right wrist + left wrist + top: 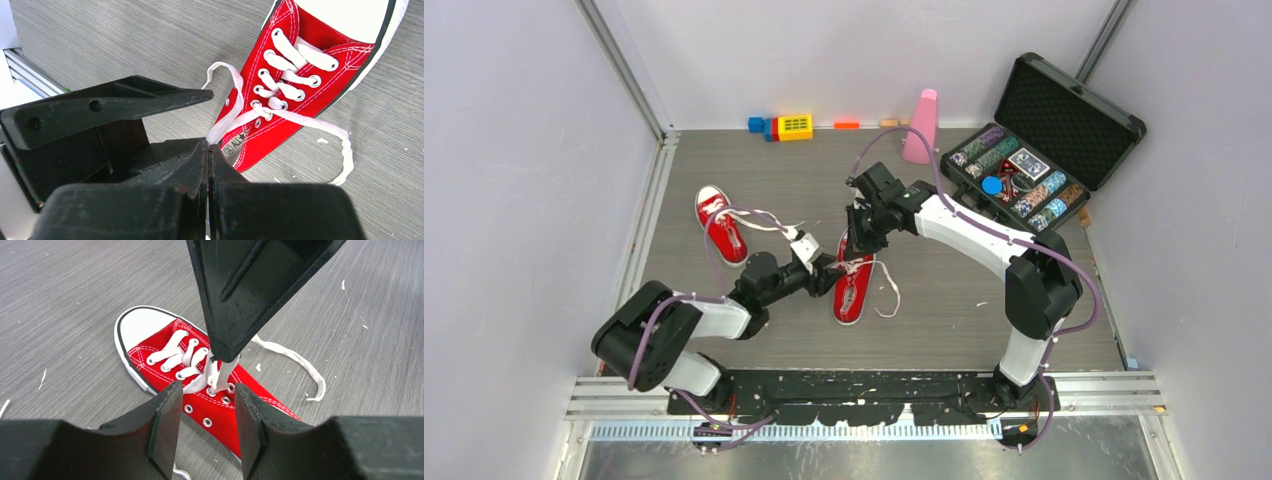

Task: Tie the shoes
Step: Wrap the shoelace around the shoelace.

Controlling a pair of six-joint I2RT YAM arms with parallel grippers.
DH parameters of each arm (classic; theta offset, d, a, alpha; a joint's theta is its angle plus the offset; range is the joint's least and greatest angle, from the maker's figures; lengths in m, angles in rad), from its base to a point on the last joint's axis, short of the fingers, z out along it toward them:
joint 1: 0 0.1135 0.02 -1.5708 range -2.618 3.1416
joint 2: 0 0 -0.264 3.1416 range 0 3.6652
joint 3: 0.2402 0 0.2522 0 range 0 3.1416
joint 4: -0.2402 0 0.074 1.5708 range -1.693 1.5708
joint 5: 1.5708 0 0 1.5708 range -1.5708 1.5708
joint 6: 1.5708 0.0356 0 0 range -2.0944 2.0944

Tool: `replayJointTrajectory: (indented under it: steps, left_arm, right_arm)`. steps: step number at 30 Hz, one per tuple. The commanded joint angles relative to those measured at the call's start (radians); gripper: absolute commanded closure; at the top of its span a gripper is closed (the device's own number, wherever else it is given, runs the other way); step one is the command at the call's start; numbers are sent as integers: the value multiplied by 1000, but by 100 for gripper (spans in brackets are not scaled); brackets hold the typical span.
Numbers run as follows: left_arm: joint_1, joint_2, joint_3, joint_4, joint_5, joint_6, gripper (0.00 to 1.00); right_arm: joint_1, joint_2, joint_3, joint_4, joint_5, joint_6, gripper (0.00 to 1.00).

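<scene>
One red shoe (854, 283) lies in the middle of the floor, toe away from the arms, its white laces loose. My right gripper (208, 146) is shut on a white lace (225, 120) just above the shoe's eyelets (220, 387), pulling it up. My left gripper (207, 395) hovers open beside it over the shoe's side, with nothing between its fingers (167, 420). A free lace end (300, 362) trails on the floor. The second red shoe (721, 224) lies apart at the back left, a lace stretching to its right.
An open black case (1034, 160) of poker chips sits at the back right. A pink cone-like block (921, 125) and small coloured blocks (784, 127) stand along the back wall. Walls close in on both sides.
</scene>
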Motion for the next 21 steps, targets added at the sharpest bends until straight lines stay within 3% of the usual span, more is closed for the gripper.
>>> replayJointTrajectory:
  steps: [1,7,15,21]
  left_arm:
    - [15,75,-29,276,30,26,54]
    - [27,160,-4,357,75,18,52]
    - [41,173,16,358,116,20,61]
    - [42,190,39,342,126,20,59]
  right_arm:
    - [-1,-22,32,1,-12,4,100]
    - [-1,-22,38,2,-14,7,100]
    - [-2,-18,43,2,-17,5,100]
    - [-3,-20,38,2,-18,3,100]
